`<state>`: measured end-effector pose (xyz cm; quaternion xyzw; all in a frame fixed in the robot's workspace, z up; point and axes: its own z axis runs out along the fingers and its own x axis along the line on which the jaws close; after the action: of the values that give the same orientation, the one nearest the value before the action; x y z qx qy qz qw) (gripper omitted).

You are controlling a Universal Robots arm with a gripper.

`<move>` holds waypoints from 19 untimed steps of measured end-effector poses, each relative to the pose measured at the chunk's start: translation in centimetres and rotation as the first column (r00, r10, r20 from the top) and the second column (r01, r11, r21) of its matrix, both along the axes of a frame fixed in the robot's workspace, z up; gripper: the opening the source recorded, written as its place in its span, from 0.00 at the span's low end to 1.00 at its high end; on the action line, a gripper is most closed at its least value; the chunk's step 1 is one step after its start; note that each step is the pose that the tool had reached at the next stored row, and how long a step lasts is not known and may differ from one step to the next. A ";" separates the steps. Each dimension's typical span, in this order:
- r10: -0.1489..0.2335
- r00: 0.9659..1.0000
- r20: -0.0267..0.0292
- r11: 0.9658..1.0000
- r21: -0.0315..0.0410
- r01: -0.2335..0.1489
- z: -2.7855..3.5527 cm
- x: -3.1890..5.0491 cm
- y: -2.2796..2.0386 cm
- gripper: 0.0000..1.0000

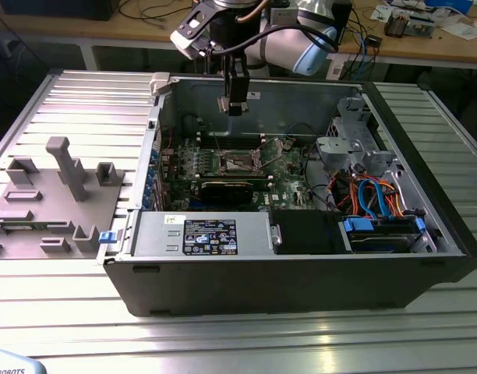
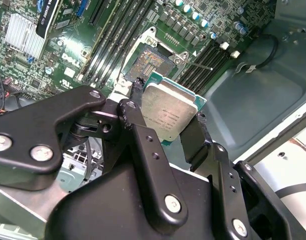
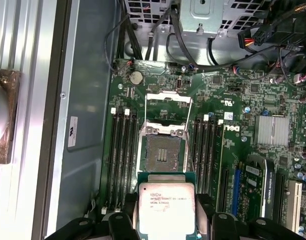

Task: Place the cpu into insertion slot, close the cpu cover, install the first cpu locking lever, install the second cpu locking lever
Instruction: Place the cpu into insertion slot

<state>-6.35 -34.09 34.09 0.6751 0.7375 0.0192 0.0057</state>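
Gripper [image 1: 234, 109], clamped on the cpu [image 1: 224, 104], poised within the open computer case [image 1: 301, 273], with the motherboard [image 1: 285, 167] and its bare socket [image 1: 240, 161] below it.

An open computer case [image 1: 285, 288] lies on a ribbed metal surface [image 1: 301, 343]. Inside sit a green motherboard [image 1: 289, 167], a grey drive cage [image 1: 349, 144], a power supply [image 1: 203, 234] and blue and orange cables [image 1: 375, 195]. A grey moulded tray [image 1: 51, 210] lies at the exterior view's left.

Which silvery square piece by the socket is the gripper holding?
The cpu: a solid plate with green edging, clamped in the gripper. The cpu cover is the open-centred frame, hinged open beside the empty socket.
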 end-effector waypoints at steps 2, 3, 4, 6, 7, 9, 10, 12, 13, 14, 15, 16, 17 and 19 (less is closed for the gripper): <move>-0.003 1.000 0.000 1.000 0.000 0.003 0.00 0.00 0.00 0.55; -0.004 1.000 0.000 1.000 0.000 0.004 -0.01 0.00 0.00 0.55; -0.006 1.000 0.000 1.000 0.000 0.006 -0.01 0.00 0.00 0.55; -0.009 1.000 0.000 1.000 0.000 0.009 -0.02 0.00 0.00 0.55; -0.010 1.000 0.000 1.000 0.000 0.010 -0.02 0.00 0.00 0.55; -0.012 1.000 0.000 1.000 0.000 0.012 -0.03 0.00 0.00 0.55; -0.013 1.000 0.000 1.000 0.000 0.013 -0.03 0.00 0.00 0.55; -0.016 1.000 0.000 1.000 0.000 0.016 -0.04 0.00 0.00 0.55; -0.017 1.000 0.000 1.000 0.000 0.017 -0.04 0.00 0.00 0.55; -0.019 1.000 0.000 1.000 0.000 0.019 -0.05 0.00 0.00 0.55; -0.021 1.000 0.000 1.000 0.000 0.021 -0.05 0.00 0.00 0.55; -0.023 1.000 0.000 1.000 0.000 0.023 -0.06 0.00 0.00 0.55; -0.024 1.000 0.000 1.000 0.000 0.024 -0.06 0.00 0.00 0.55; -0.027 1.000 0.000 1.000 0.000 0.027 -0.07 0.00 0.00 0.55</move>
<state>-6.35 -34.08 34.02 0.6848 0.7285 0.0191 0.0060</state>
